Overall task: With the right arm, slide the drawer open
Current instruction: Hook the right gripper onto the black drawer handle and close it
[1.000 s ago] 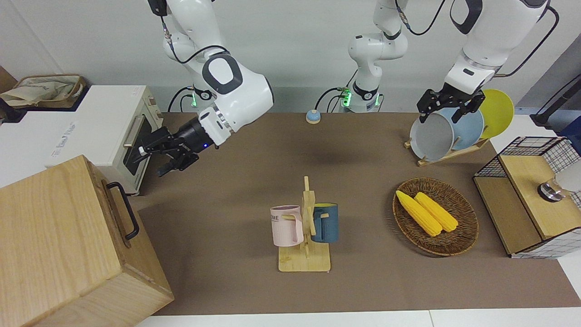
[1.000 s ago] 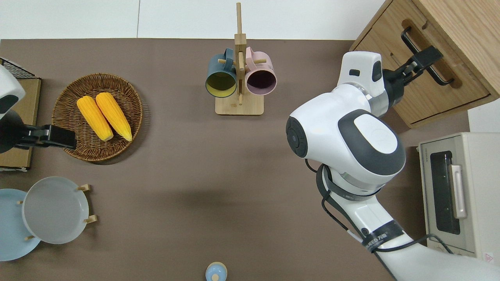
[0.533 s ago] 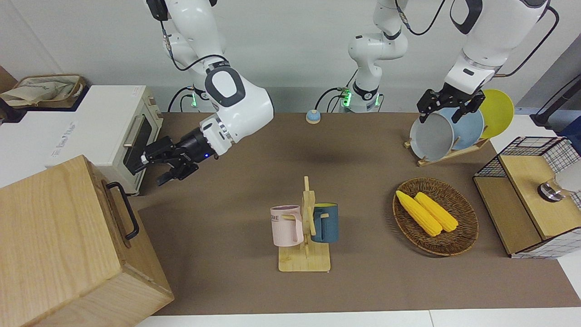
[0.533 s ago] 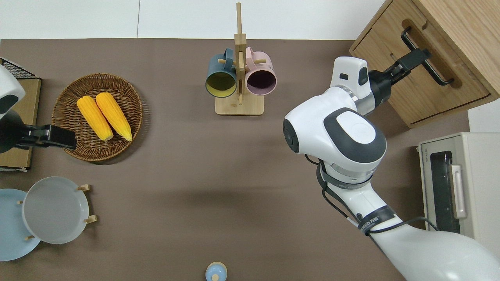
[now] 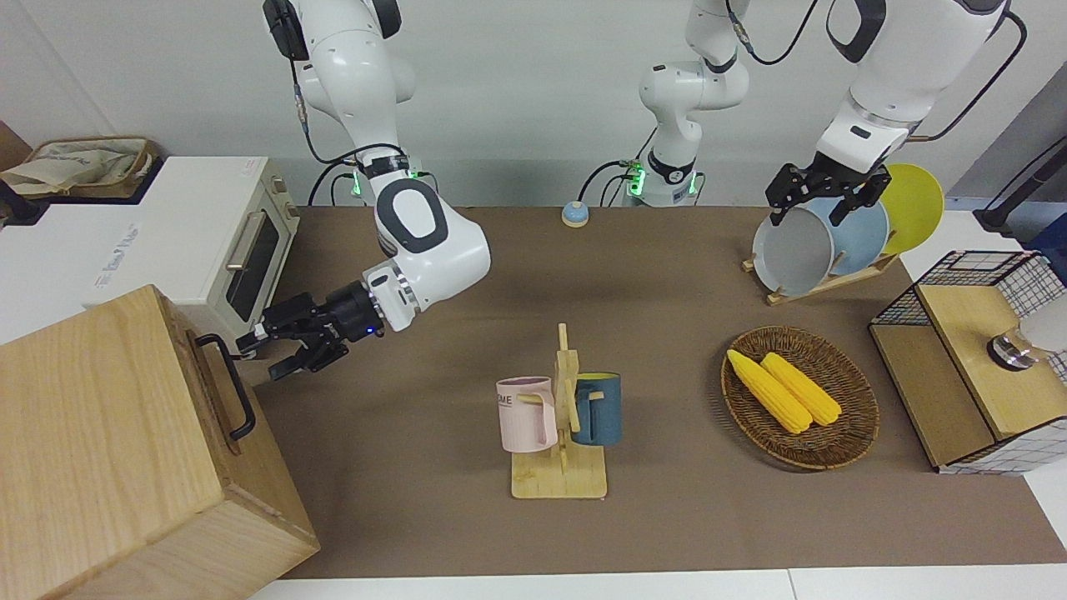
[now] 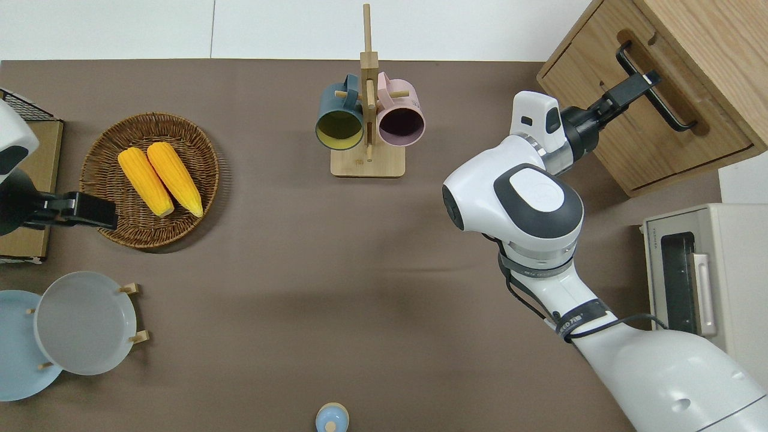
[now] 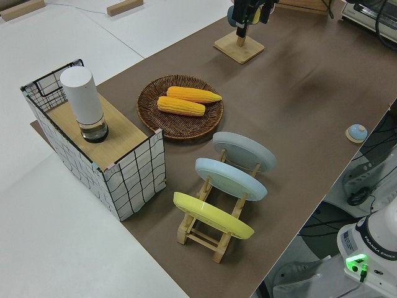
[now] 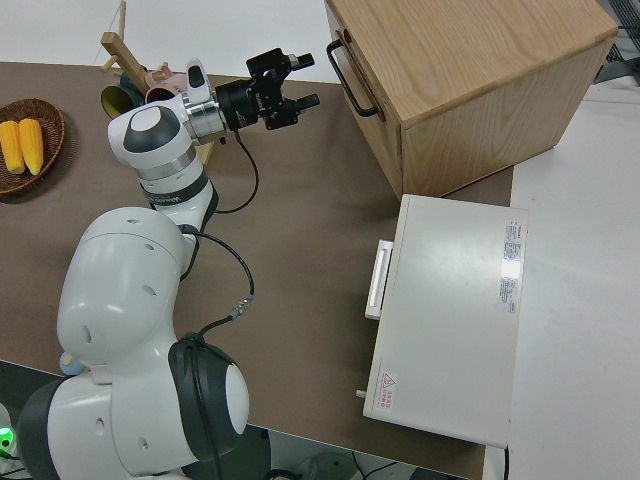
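The drawer (image 6: 645, 129) is the light wood front of the big cabinet at the right arm's end of the table, and it sits flush. Its black bar handle (image 5: 232, 387) (image 8: 345, 78) faces the table. My right gripper (image 5: 267, 354) points at the handle end nearer the robots, a little short of it in the right side view, where the right gripper (image 8: 303, 80) stands open with nothing between its fingers. From overhead, the right gripper (image 6: 635, 87) overlaps the handle bar. My left gripper (image 5: 809, 208) is parked.
A white toaster oven (image 5: 250, 250) stands beside the cabinet, nearer the robots. A mug rack (image 5: 560, 417) holds a pink and a blue mug mid-table. Toward the left arm's end are a corn basket (image 5: 859, 417), a plate rack (image 5: 825, 242) and a wire-grid stand (image 5: 967, 358).
My right gripper has moved from in front of the toaster oven, away from the robots and lower, up to the drawer handle. It has stayed open. The left arm has not moved.
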Tool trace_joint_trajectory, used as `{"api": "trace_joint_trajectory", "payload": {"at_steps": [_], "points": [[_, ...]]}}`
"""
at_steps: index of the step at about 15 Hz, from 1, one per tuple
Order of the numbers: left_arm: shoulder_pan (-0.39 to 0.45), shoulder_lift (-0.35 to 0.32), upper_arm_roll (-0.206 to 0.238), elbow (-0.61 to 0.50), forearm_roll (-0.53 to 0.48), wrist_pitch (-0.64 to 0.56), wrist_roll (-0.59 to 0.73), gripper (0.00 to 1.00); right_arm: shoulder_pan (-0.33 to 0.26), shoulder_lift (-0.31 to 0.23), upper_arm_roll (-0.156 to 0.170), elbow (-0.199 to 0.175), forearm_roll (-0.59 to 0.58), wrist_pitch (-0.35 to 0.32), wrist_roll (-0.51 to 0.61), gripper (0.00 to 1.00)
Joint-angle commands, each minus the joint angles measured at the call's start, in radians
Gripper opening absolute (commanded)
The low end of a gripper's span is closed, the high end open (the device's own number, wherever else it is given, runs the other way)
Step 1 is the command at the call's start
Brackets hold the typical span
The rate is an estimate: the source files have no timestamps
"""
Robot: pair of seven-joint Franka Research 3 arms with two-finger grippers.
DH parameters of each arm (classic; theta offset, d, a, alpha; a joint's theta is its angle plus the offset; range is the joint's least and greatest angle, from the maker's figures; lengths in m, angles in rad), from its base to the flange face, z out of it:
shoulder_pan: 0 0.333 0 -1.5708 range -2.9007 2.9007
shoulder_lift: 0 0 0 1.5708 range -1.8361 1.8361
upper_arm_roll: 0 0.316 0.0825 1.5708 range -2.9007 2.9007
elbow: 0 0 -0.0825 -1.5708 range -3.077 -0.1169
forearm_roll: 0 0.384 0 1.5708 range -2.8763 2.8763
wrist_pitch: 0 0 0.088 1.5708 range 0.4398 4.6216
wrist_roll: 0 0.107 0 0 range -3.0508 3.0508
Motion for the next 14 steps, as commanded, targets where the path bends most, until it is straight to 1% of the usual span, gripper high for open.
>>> {"api": "trace_joint_trajectory", "payload": {"at_steps": [1,4,6,8,14], "points": [[0.005,0.011,-0.007,0.024,0.017,-0.02,0.009,0.99,-0.017,0.014,-0.002,-0.005,-0.077,0.024,0.047,0.973],[0.005,0.011,-0.007,0.026,0.017,-0.02,0.009,0.99,-0.028,0.028,-0.003,0.002,-0.085,0.032,0.082,0.973],[0.005,0.011,-0.007,0.024,0.017,-0.02,0.009,0.99,-0.043,0.031,-0.003,0.004,-0.085,0.067,0.114,0.973],[0.005,0.011,-0.007,0.024,0.017,-0.02,0.009,0.99,-0.056,0.031,-0.003,0.01,-0.084,0.078,0.12,0.971],[0.005,0.011,-0.007,0.024,0.017,-0.02,0.009,0.99,-0.073,0.031,-0.003,0.01,-0.085,0.102,0.122,0.956]]}}
